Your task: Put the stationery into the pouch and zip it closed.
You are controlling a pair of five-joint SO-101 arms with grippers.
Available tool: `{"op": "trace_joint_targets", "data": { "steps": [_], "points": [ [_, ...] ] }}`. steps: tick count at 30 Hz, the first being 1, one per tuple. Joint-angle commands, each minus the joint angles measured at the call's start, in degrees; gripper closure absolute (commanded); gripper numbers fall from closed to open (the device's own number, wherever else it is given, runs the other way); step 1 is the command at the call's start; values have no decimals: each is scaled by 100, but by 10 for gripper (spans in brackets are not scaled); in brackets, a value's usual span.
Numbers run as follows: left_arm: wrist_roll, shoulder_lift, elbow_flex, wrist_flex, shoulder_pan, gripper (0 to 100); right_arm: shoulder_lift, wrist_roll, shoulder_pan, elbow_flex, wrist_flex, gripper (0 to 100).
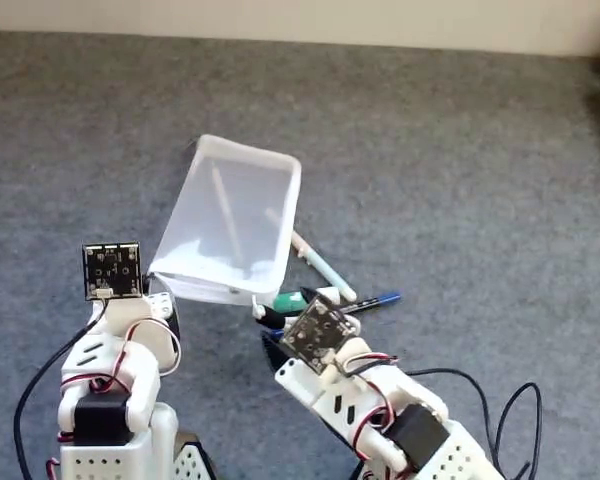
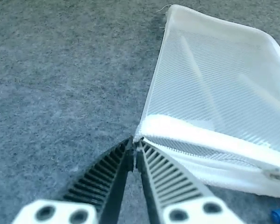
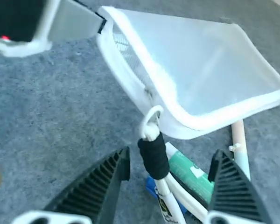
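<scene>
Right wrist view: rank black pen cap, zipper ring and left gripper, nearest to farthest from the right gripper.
1. black pen cap, between the open jaws of the right gripper.
2. zipper ring, just beyond it, at the pouch mouth.
3. left gripper, farthest, at the pouch's far corner.

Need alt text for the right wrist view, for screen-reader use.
The right pincer, open, hangs over a black-capped pen and a green item lying by the zip edge of a white mesh pouch. The left pincer grips the pouch's far corner.
</scene>
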Motion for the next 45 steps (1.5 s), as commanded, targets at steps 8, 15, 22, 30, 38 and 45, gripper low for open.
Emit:
{"op": "trace_joint_targets", "data": {
  "steps": [8, 15, 22, 30, 38, 45],
  "points": [
    [44, -75, -215, -132, -66, 995, -40, 114, -365, 136, -848, 742],
    [44, -75, -215, -132, -66, 995, -40, 123, -374, 435, -998, 743],
    [44, -75, -215, -132, -66, 995, -40, 88, -356, 435, -980, 788],
    [44, -75, -215, -141, -66, 995, 558, -62, -347, -215, -664, 796],
    [44, -75, -215, -141, -84, 995, 2809, -237, -259, -1367, -752, 796],
    [44, -75, -215, -141, -84, 995, 3688, -246, -48, -1455, -1719, 799]
  ]
}}
